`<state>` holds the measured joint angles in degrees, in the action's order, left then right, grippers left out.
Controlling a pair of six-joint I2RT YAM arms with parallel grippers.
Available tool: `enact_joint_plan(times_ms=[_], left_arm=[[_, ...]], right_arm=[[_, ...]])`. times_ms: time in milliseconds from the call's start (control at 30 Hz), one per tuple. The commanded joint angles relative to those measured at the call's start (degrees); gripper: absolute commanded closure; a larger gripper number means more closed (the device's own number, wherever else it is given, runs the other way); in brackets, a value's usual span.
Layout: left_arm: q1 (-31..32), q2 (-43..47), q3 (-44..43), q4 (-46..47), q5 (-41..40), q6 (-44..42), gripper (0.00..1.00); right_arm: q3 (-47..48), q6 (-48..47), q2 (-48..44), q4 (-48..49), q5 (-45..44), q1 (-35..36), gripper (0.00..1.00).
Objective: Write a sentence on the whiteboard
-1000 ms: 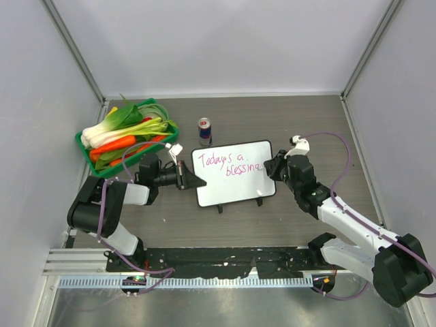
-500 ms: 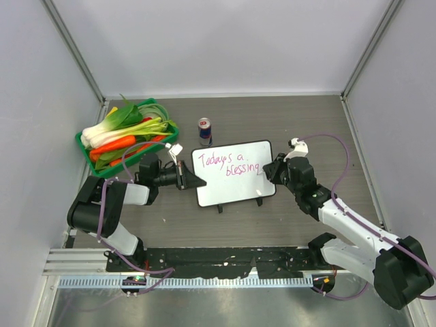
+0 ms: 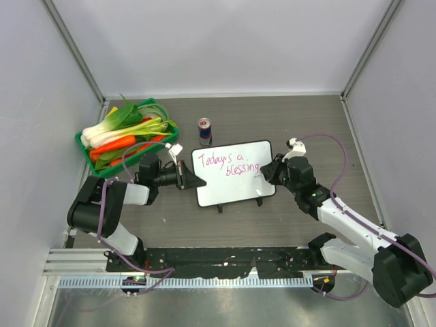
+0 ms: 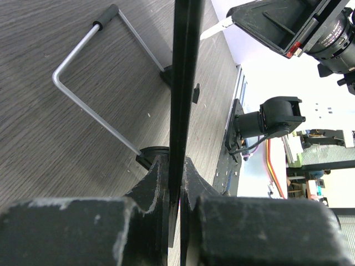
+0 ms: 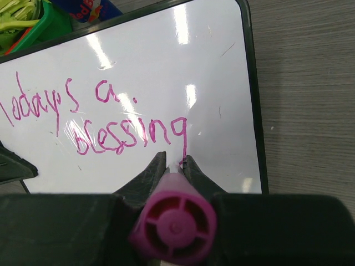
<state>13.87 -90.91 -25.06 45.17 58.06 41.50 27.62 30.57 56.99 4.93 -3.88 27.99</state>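
The whiteboard (image 3: 235, 189) stands in the middle of the table, propped on small black feet. Pink handwriting, the sentence (image 3: 228, 164), runs across it in two lines, "Todays a blessing" (image 5: 125, 128). My left gripper (image 3: 194, 181) is shut on the board's left edge (image 4: 180, 100), seen edge-on in the left wrist view. My right gripper (image 3: 268, 172) is shut on a pink marker (image 5: 173, 220), whose tip rests on the board at the tail of the last "g". The white tip sticks out past the fingers.
A green basket (image 3: 97, 159) of vegetables, bok choy and carrots among them, sits at the back left. A drink can (image 3: 204, 131) stands just behind the board's top left corner. A bent metal stand (image 4: 89, 94) shows under the board. Grey walls enclose the table.
My right gripper has shifted slightly left and toward me with the marker, drawing the tail of the final "g". The left arm and board have not moved.
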Motion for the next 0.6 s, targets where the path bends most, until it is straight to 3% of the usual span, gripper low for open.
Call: enact_joint_plan(times_ms=[0, 200, 567], left_arm=[[0.3, -1.4, -0.4, -3.9, -3.7, -1.5, 1.00], [0.3, -1.4, -0.4, -3.9, -3.7, -1.5, 1.00], [0.3, -1.3, -0.3, -3.8, -3.6, -1.5, 1.00]], right_arm=[[-0.2, 0.8, 2.0, 0.4, 0.3, -0.1, 0.99], [0.9, 2.4, 2.1, 2.6, 2.2, -0.1, 0.99], [0.6, 4.9, -8.1, 3.5, 4.3, -1.1, 0.99]])
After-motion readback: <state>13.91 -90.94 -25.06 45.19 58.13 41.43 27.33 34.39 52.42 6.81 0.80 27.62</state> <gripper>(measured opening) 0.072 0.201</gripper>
